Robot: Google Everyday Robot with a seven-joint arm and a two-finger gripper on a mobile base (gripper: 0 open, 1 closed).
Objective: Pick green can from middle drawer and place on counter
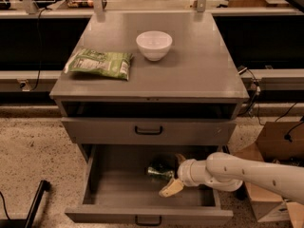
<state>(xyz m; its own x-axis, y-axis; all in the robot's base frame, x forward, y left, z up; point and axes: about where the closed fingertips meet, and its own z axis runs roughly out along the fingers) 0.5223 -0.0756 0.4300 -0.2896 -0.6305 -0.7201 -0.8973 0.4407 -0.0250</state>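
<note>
Gripper is inside the open middle drawer, fingers spread apart. Green can lies on the drawer floor, its right end between them (contact unclear). Counter holds a white bowl and a snack bag.

You will find no legible text, brand, number or sign in this view. The snack bag on the counter carries green-and-white printing, but none of its lettering can be read. The green can, lying in the middle drawer, shows only a mottled print; you cannot make out a label or brand on it. The gripper sits inside the middle drawer, just right of the green can, with its fingers spread apart; you can read no marking on it.
</note>
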